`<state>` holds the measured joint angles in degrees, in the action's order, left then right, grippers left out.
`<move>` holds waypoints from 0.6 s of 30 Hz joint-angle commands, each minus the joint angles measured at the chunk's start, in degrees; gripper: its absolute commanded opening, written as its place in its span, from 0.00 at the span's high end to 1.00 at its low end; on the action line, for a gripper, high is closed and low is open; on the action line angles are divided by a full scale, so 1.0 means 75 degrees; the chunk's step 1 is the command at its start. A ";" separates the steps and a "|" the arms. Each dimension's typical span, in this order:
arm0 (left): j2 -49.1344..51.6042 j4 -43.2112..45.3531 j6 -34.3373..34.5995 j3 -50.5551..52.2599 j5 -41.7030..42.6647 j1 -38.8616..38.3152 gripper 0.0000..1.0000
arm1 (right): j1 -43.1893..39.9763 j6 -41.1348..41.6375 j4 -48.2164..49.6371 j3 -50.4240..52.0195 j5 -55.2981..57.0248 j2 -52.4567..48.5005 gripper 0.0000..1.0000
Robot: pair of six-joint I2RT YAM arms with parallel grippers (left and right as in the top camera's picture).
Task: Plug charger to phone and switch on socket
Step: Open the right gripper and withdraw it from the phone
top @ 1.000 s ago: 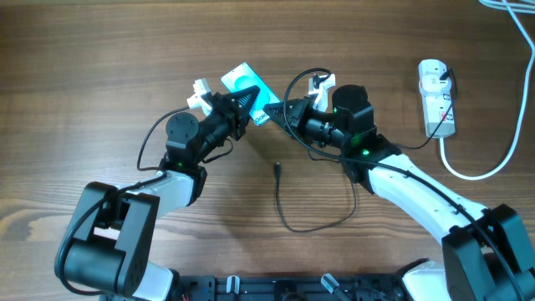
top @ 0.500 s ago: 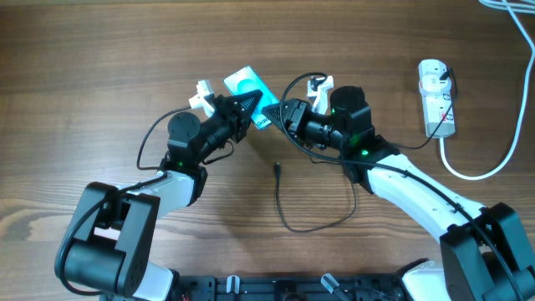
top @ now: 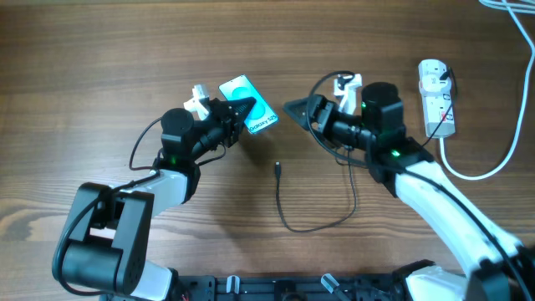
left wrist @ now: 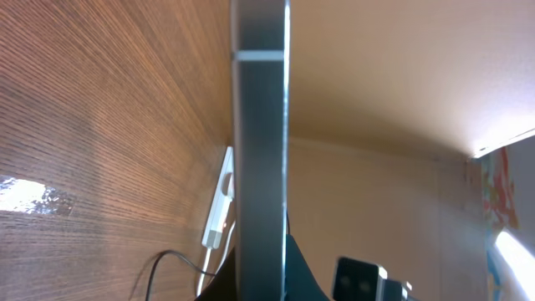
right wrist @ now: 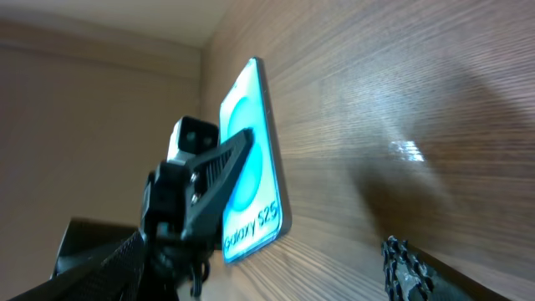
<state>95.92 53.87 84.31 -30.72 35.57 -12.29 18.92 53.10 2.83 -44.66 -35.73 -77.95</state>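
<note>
Nearest me the charger [top: 277,170] lies slack on the wooden table [top: 84,67], its small metal tip bare and touching nothing. Just past it the left gripper [top: 244,113] is clamped on the phone [top: 242,90], which is held roughly flat with its teal screen facing up; the right gripper's jaws stand apart and empty, near the phone but clear of it. Farther off to the right lies the socket [top: 436,96], its thick white cord [top: 493,167] looping away.

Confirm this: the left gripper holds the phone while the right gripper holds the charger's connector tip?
No. The right gripper holds nothing; the charger's connector tip lies on the table, per the overhead view. The left gripper does hold the phone.
</note>
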 commanded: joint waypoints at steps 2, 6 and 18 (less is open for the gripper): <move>-0.0128 0.0061 -0.0172 -0.0195 0.0525 0.0079 0.96 | -0.0020 -0.1291 -0.1049 0.0020 0.0924 0.0959 0.08; -0.0020 -0.0367 -0.0096 -0.0589 0.0950 0.0079 0.96 | -0.0020 -0.1798 -0.2037 0.0020 0.1545 0.1524 0.08; 0.0761 -0.1708 0.0026 -0.2404 0.1944 0.0070 0.96 | -0.0017 -0.2489 -0.3923 0.0020 0.2643 0.1874 0.08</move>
<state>99.81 42.76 84.55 -44.69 45.98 -12.03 18.92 37.08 -25.17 -44.60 -20.23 -64.40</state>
